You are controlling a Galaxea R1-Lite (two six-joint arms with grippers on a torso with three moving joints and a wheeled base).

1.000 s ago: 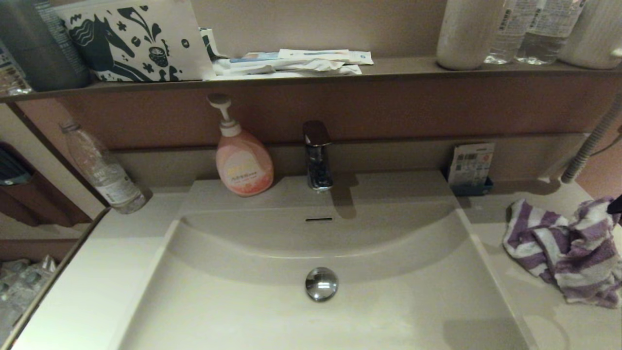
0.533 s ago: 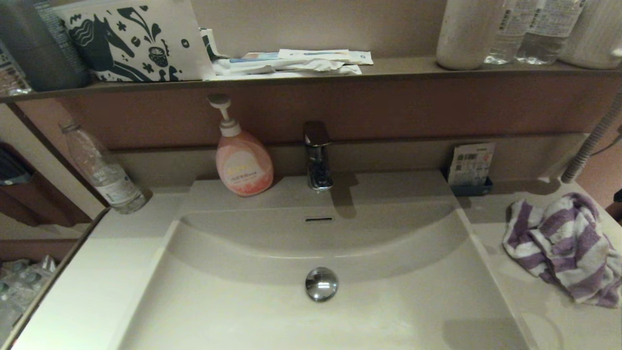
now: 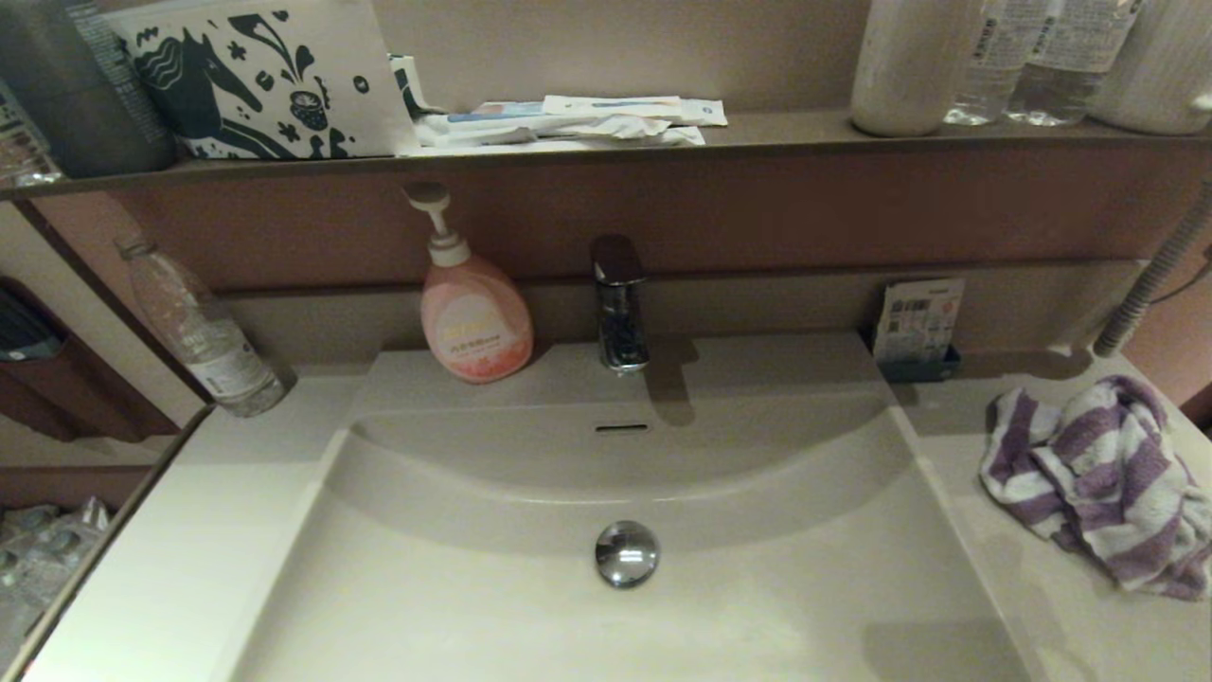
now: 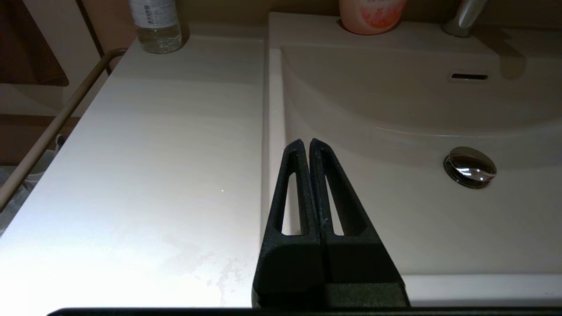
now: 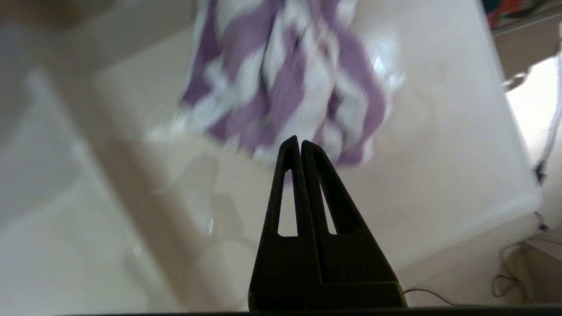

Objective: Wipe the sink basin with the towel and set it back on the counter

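The purple and white striped towel [image 3: 1094, 483] lies crumpled on the beige counter [image 3: 1051, 616] to the right of the sink basin [image 3: 530, 616], whose chrome drain plug [image 3: 626, 553] sits at its middle. Neither arm shows in the head view. In the right wrist view my right gripper [image 5: 300, 142] is shut and empty, hovering above the counter a little short of the towel [image 5: 290, 74]. In the left wrist view my left gripper [image 4: 306, 142] is shut with nothing in it, above the basin's left rim, with the drain plug [image 4: 470, 166] off to one side.
A pink soap pump bottle [image 3: 471, 303] and the chrome faucet [image 3: 618, 303] stand behind the basin. A clear water bottle [image 3: 204, 332] leans at the counter's back left. A small card holder [image 3: 917, 327] stands at the back right. A brown shelf [image 3: 606, 152] overhead carries bottles and packets.
The towel was let go and settled into a more compact heap on the counter. The dark tip of my right gripper at the right edge has withdrawn out of the head view.
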